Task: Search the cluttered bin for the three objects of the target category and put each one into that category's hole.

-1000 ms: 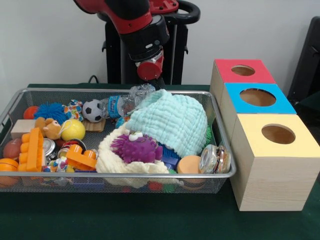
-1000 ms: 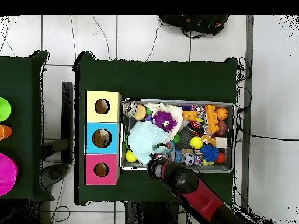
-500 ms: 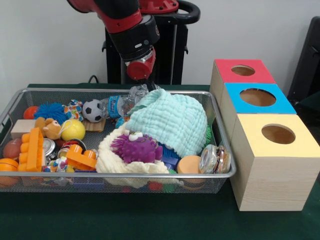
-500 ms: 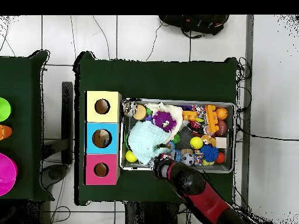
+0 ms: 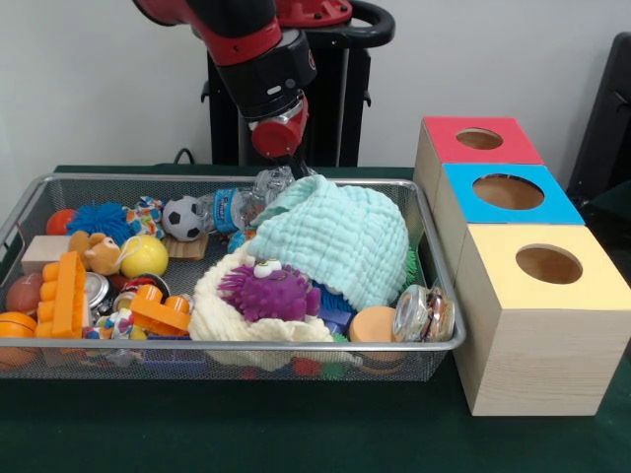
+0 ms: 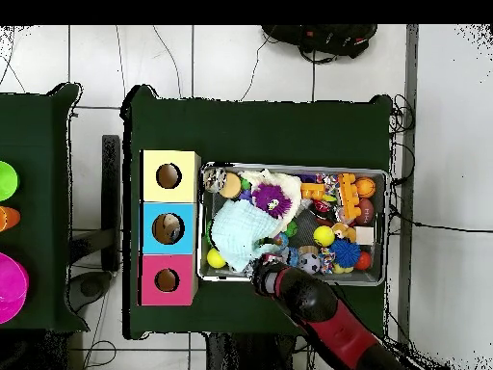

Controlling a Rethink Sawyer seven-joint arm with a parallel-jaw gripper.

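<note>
- Wire-mesh bin (image 5: 434, 347) sat on the green desk (image 5: 296, 434), packed tight; the target category wasn't stated, so we couldn't say which three items counted.
- Claw (image 5: 286, 163) hung over the bin's far rim, above the crinkly clear plastic bottle (image 5: 246, 202); we couldn't tell if it was open or closed.
- Mint waffle-weave cloth (image 5: 340, 241) was soft and draped, covering much of the right half. Risk, in our view: a blind grab there would snag fabric and drag neighbours out.
- Purple spiky ball (image 5: 268, 293) rested on a cream knitted cloth (image 5: 212, 315); rubbery spikes looked likely to slip.
- Small glass jar (image 5: 424, 313) lay tilted against the near right corner; hard and smooth, it could roll.
- Orange plastic blocks (image 5: 163, 310) and the soccer ball (image 5: 182, 217) were rigid, easier picks.
- Wooden boxes with red (image 5: 480, 140), blue (image 5: 508, 192) and yellow (image 5: 548, 264) tops stood beside the bin; round holes looked snug, so an off-centre drop could catch a rim.
</note>
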